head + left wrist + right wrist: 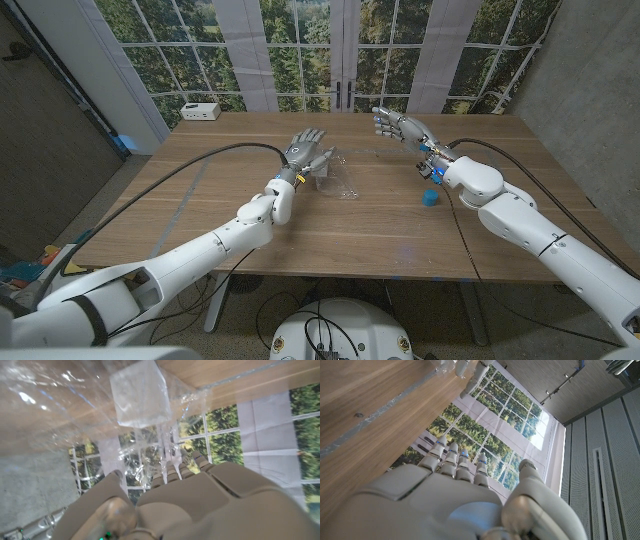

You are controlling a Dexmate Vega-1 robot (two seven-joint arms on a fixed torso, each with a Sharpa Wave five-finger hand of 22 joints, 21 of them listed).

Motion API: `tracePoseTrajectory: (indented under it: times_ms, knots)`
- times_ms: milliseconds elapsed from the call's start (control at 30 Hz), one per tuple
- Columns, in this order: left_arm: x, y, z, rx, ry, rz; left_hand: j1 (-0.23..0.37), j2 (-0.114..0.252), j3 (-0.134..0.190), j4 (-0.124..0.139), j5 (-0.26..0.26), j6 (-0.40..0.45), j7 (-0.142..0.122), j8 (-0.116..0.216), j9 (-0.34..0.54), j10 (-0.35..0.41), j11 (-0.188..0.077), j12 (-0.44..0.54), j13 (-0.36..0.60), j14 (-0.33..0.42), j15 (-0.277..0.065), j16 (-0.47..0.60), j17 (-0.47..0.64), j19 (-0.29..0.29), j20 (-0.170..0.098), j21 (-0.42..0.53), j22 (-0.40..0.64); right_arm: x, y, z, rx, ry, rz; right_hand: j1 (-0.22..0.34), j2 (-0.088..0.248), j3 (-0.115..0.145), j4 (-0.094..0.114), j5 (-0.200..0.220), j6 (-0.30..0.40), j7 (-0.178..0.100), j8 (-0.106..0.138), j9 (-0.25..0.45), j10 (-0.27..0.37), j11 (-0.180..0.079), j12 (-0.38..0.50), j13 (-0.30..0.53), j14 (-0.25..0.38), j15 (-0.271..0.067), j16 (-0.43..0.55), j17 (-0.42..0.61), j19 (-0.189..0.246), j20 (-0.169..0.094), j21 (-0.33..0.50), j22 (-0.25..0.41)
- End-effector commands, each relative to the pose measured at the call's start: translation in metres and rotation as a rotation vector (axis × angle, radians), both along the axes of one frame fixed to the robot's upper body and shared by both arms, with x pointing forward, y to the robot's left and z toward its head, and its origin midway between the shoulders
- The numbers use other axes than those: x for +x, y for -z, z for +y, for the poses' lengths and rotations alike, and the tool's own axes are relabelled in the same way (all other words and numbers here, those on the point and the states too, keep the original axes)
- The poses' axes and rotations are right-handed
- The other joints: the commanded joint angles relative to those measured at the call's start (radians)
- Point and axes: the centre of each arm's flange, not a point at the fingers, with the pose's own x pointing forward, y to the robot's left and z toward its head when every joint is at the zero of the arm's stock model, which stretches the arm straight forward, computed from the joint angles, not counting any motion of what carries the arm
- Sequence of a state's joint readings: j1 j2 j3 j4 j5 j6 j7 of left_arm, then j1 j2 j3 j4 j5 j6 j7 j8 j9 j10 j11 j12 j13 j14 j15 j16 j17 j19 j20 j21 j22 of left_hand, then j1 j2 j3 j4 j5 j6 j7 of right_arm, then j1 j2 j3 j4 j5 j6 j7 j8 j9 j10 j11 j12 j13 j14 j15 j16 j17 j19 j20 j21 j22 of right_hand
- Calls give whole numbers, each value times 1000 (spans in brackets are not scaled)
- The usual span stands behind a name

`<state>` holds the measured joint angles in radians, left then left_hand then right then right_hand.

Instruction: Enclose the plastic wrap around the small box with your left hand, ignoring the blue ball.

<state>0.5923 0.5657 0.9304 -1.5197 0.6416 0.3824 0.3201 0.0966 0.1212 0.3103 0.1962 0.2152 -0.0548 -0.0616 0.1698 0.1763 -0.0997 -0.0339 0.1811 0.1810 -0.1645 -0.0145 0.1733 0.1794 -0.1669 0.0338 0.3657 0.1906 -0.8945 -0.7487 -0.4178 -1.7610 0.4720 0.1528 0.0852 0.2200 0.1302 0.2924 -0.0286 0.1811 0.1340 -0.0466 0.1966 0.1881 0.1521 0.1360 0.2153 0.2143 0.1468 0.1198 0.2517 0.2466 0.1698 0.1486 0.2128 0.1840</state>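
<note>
The left robot hand (306, 150) is reaching out over the middle of the wooden bench (200, 220), fingers spread and pointing away from the robot, and from the head view it is hard to tell whether the fingertips are touching anything; in the left wrist view the fingers (175, 467) are above and clear of the crinkled sheet of clear plastic wrap (60, 405) rather than closing around it, so I am reading this robot hand as open with no firm hold. Beside the thumb the small translucent cube-shaped box (138, 394) is sitting on the bench under or within the film, to the right of the hand, so the coming move looks like a shift rightward and down onto the box. In the head view the box (322, 176) and the wrap (345, 185) are lying just beside the left robot hand, slightly toward the robot's right. The right robot hand (400, 127) is hovering well apart on the far right side, fingers loosely open and holding nothing, clearly the farther one. The small blue ball (430, 197) is resting near the right forearm, well clear of the wrap. No brand, label or readable writing is showing anywhere.
</note>
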Motion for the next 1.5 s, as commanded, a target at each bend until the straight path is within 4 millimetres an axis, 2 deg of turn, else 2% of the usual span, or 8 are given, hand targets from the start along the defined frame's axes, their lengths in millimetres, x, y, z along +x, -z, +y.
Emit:
tracePoseTrajectory:
  times_ms: [33, 267, 800, 933, 1200, 1267, 1433, 1500]
  knots:
    - [18, 7, -17, 221, -53, 215, -97, 33, -37, 0, 22, -103, 8, -4, 1, -86, -1, -5, 2, -103, 4, -6, 1, -110, -9, -31, 3, 0, -1, -2, 2, 3, -2, -12, -1, -3, 1, 1, 10, 2, 4, 2, 13, -2, 10, 1, 12, 3, 6, 1, 10, 2, 8, 3]
    - [21, 13, -19, 295, -80, 261, -120, 46, -97, 7, 54, -288, 20, -4, 2, -273, -8, -7, 3, -283, 15, -5, 4, -244, -10, -94, 9, 3, -3, -3, 10, 5, -7, -14, -2, -3, 3, 2, 10, 1, 4, 1, 13, -1, 9, 1, 13, 4, 5, 0, 10, 1, 7, 3]
    - [27, 18, -23, 354, -98, 315, -121, 51, -126, 8, 63, -368, 18, -3, 3, -348, -2, -6, 5, -352, 20, -3, 5, -317, -8, -124, 13, 10, -7, -7, 4, 8, -3, -16, -1, 0, 6, 3, 8, 0, 2, 1, 14, -8, 7, 1, 18, 7, 3, -3, 14, 2, 8, 3]
    - [23, 11, -22, 323, -88, 250, -121, 49, -137, 7, 65, -389, 10, -2, 3, -361, 6, -2, 5, -363, 24, 1, 5, -329, 11, -128, 14, 12, -9, -6, 1, 2, -3, -16, -1, 0, 6, 4, 8, 0, 1, 1, 14, -8, 7, 1, 20, 7, 3, -4, 14, 3, 8, 3]
    - [12, 4, -23, 280, -32, 171, -115, 37, -160, 0, 66, -367, -14, 17, 4, -328, 18, 21, 6, -312, 60, 24, 4, -292, 48, -114, 15, 12, -8, -6, 5, 2, -4, -16, -2, 1, 6, 4, 7, 0, 1, 1, 13, -6, 5, 0, 20, 7, 1, -5, 15, 4, 8, 3]
    - [8, 2, -21, 256, 6, 139, -109, 35, -171, -4, 66, -326, -27, 29, 4, -280, 21, 39, 6, -259, 76, 37, 3, -253, 81, -100, 14, 12, -8, -6, 3, 6, -2, -16, -2, 2, 6, 4, 7, 0, 1, 1, 13, -6, 5, 0, 21, 7, 1, -5, 15, 3, 8, 3]
    - [1, -2, -17, 170, 59, 64, -90, 37, -171, -17, 65, -219, -40, 50, 3, -181, 27, 67, 8, -159, 89, 48, 0, -173, 125, -76, 10, 11, -6, -7, 6, 13, 1, -15, -2, 3, 5, 4, 7, 0, 1, 1, 13, -8, 5, 0, 21, 7, 0, -6, 15, 4, 8, 3]
    - [-1, -2, -17, 144, 73, 43, -83, 37, -166, -21, 64, -189, -46, 53, 3, -152, 24, 73, 8, -123, 93, 52, -1, -157, 133, -73, 9, 11, -5, -7, 6, 5, 2, -14, -2, 3, 5, 4, 7, 0, 1, 1, 13, -9, 4, 0, 21, 7, 0, -6, 15, 4, 8, 3]
